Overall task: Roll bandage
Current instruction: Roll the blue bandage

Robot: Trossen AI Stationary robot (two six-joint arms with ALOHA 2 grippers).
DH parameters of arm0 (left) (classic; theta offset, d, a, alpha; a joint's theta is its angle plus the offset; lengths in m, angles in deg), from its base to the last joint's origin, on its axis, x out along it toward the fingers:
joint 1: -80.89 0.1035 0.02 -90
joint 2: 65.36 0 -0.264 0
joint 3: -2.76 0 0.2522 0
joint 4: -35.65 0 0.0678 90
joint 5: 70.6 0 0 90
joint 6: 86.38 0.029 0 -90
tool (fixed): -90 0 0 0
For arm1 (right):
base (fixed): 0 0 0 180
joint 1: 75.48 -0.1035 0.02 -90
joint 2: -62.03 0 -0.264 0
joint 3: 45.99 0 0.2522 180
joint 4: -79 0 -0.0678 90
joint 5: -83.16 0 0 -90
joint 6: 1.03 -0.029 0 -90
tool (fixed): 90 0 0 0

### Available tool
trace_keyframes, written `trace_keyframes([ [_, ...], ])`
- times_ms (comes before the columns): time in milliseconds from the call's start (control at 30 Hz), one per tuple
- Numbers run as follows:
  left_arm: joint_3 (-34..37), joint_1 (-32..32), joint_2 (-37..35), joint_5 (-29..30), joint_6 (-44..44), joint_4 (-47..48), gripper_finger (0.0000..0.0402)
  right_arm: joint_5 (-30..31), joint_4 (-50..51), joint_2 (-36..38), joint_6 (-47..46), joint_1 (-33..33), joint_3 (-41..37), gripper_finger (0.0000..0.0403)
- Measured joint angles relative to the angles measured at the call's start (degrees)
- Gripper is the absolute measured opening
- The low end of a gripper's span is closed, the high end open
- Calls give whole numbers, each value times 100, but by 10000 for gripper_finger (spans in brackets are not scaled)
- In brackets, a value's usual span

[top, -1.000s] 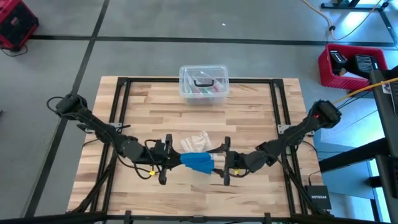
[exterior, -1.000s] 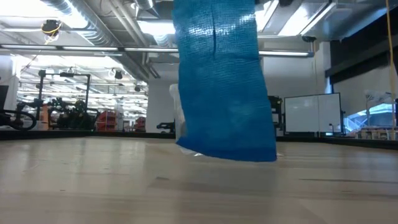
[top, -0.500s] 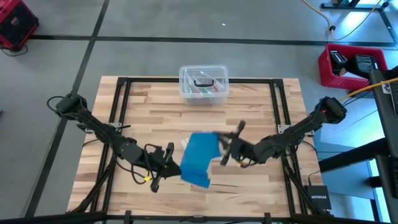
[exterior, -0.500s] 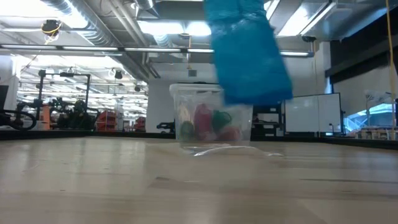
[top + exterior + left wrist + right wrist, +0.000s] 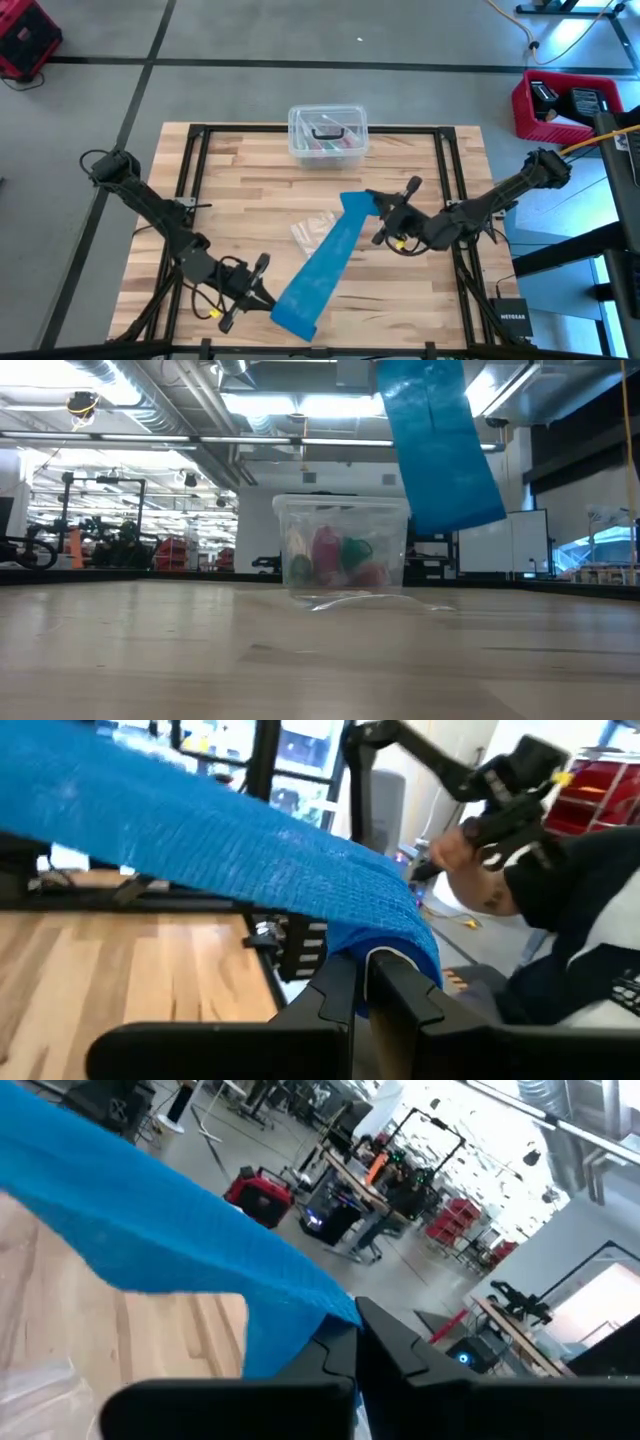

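high view: long bright blue fabric bandage (image 5: pixel 322 264) stretched diagonally above wooden worktop (image 5: pixel 240 190), left tool (image 5: pixel 258 296) clamped on near end, right tool (image 5: pixel 372 204) clamped on far end
low view: bandage hanging before clear plastic lidded box (image 5: pixel 340 553)
wrist views: fingers pinch bandage

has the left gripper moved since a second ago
Yes. In the high view the left gripper has pulled toward the table's near edge, farther from the lidded box, stretching the bandage.
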Motion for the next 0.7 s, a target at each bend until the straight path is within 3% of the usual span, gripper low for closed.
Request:
trace_keyframes([
  [133, 0, 18, 0, -5, 352, -383, 11, -569, 217, -60, -538, 50, 0, 7],
  [300, -2, 203, -11, 9, 832, -1055, 11, -1618, 270, -259, -1404, 80, -2, 44],
  [533, -2, 571, -598, 735, 802, -1141, 11, -2629, 928, -305, -2874, 106, -2, 164],
  [700, -2, 874, -1127, 957, 796, -1056, 11, -3065, 1046, -283, -2943, 104, -2, 238],
])
